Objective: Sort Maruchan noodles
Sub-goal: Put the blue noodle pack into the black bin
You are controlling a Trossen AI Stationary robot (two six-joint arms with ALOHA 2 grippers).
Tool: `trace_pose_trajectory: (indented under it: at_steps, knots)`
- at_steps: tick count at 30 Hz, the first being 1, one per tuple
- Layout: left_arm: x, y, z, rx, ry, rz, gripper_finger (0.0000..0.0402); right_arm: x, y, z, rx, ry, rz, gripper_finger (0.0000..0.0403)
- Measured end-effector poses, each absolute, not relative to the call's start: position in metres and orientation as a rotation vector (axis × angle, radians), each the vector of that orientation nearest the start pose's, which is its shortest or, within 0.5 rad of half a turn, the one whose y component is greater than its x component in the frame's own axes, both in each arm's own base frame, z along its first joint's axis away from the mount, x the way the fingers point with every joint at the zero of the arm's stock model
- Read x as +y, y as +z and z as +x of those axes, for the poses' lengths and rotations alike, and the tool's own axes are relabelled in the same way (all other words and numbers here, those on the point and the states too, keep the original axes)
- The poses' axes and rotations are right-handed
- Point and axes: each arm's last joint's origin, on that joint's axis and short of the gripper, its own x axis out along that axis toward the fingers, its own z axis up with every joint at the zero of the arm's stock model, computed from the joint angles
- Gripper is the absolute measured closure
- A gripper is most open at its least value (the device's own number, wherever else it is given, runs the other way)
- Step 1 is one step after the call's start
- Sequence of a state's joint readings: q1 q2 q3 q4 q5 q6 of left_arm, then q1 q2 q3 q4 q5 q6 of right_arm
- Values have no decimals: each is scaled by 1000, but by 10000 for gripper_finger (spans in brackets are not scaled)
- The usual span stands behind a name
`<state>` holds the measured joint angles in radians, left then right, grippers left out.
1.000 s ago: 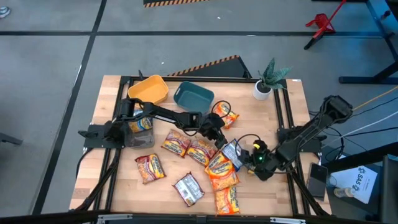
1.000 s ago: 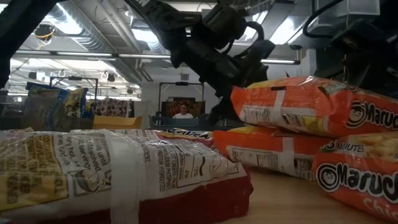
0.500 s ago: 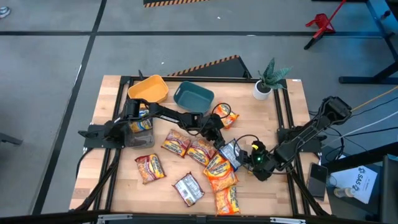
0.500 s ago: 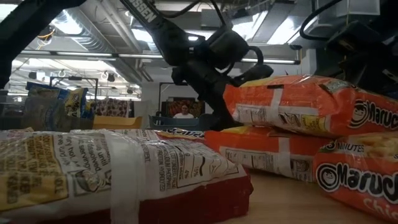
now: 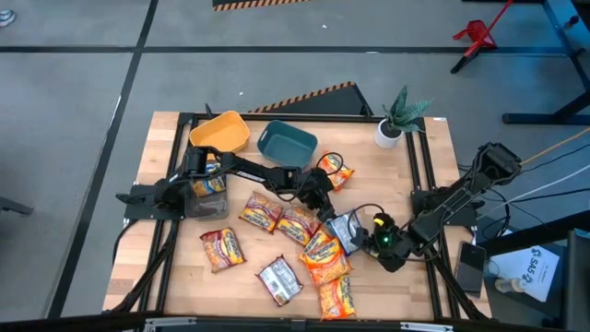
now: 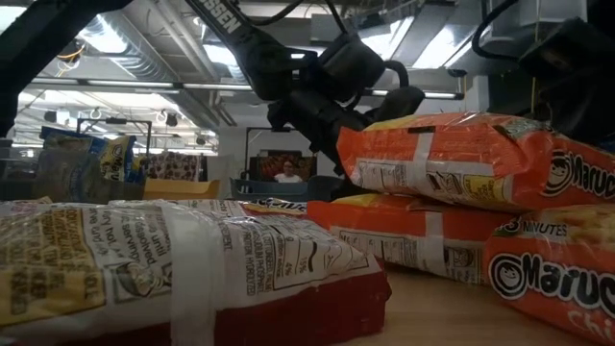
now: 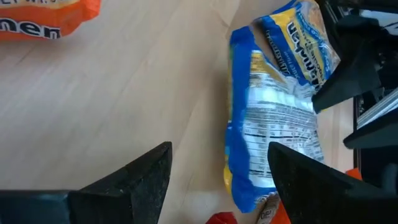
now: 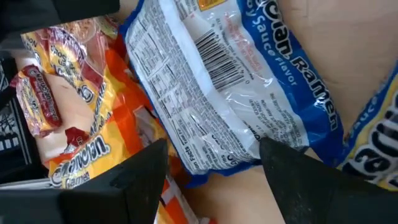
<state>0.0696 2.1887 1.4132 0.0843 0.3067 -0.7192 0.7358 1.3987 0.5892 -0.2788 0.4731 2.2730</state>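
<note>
Several Maruchan noodle packets lie loose on the wooden table. A blue-silver packet lies at the middle, against a pile of orange packets. Red-maroon packets lie to the left of it. My left gripper is open just beyond the blue packet's far-left side, touching nothing. My right gripper is open at the packet's right end. One orange packet lies by the teal bin. My right gripper comes steeply down from the table's right. Its open fingers stand on either side of the blue-silver packet's right end. The packet lies flat on the table and on a second blue packet. Whether the fingers touch it, I cannot tell.
A yellow bin and a teal bin stand at the far edge, with a potted plant at the far right. A clear container with blue packets is at the left. More packets lie near the front edge.
My right gripper has crept toward the table's near edge. The blue-silver packet has slid the same way, and the top orange packet of the pile has shifted left and tipped. My left gripper has stayed close to the blue packet.
</note>
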Motion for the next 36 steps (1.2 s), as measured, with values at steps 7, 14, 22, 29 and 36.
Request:
trace_pose_trajectory:
  at_steps: [7, 14, 22, 29, 36]
  knots:
    - [22, 129, 463, 741, 22, -791, 142, 123, 142, 185, 598, -894, 1372, 143]
    - [25, 130, 463, 730, 25, -792, 142, 108, 142, 196, 580, -886, 1281, 143]
    - [27, 136, 465, 723, -122, -926, 142, 97, 142, 203, 610, -876, 1203, 143]
    - [29, 143, 470, 643, -112, -1013, 143, 96, 142, 204, 612, -867, 1183, 143]
    - [25, 142, 470, 646, -95, -1020, 150, 96, 142, 204, 608, -865, 1179, 143]
